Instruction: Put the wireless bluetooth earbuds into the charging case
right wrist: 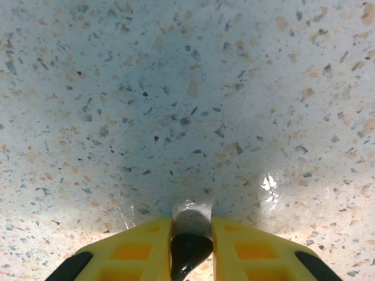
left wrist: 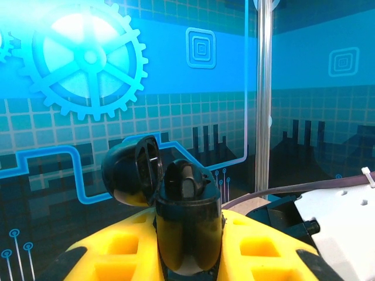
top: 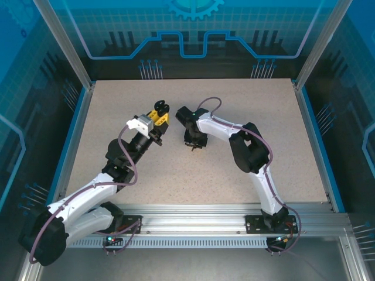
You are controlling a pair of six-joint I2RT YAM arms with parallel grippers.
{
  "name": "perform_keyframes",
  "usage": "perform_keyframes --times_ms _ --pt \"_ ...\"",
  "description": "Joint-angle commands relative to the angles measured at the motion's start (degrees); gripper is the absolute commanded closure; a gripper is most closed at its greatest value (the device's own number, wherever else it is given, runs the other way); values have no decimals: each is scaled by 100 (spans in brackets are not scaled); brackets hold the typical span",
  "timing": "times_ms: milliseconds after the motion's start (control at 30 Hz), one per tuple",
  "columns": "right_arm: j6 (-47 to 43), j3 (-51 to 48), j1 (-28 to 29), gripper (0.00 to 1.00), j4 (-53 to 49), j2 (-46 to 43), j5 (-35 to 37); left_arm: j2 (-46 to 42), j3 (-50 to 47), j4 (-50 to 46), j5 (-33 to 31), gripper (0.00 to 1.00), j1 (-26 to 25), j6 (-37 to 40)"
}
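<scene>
My left gripper (top: 158, 117) is raised above the table, its yellow fingers (left wrist: 117, 246) shut on a black charging case (left wrist: 187, 222). The case stands upright with its lid (left wrist: 132, 170) swung open to the left. A dark earbud (left wrist: 183, 180) sits in its top. My right gripper (top: 194, 143) points straight down at the table. Its yellow fingers (right wrist: 137, 252) are partly open on both sides of a tiny black earbud (right wrist: 188, 252), which rests on the speckled surface.
The speckled tabletop (top: 246, 99) is bordered by blue rails and an aluminium frame post (left wrist: 263, 99). Glass walls with blue graphics stand behind. The two grippers are close together near the table's middle.
</scene>
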Motion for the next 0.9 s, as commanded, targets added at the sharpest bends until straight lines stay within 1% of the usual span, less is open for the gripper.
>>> perform_keyframes --times_ms 0,133,233,667,867 --pt "27 -77 -1 78 232 51 -193 7 -3 184 -73 100 53 -81" --pt "77 -112 11 69 225 -46 -215 16 5 180 -74 100 60 -84" --pt "211 -104 52 68 122 -106 -171 41 14 181 -56 100 57 -101" --pt "776 -21 142 70 -122 -22 -173 94 30 213 -62 100 60 -95" --pt "903 -43 213 70 -299 -161 34 121 23 234 -56 100 61 -59"
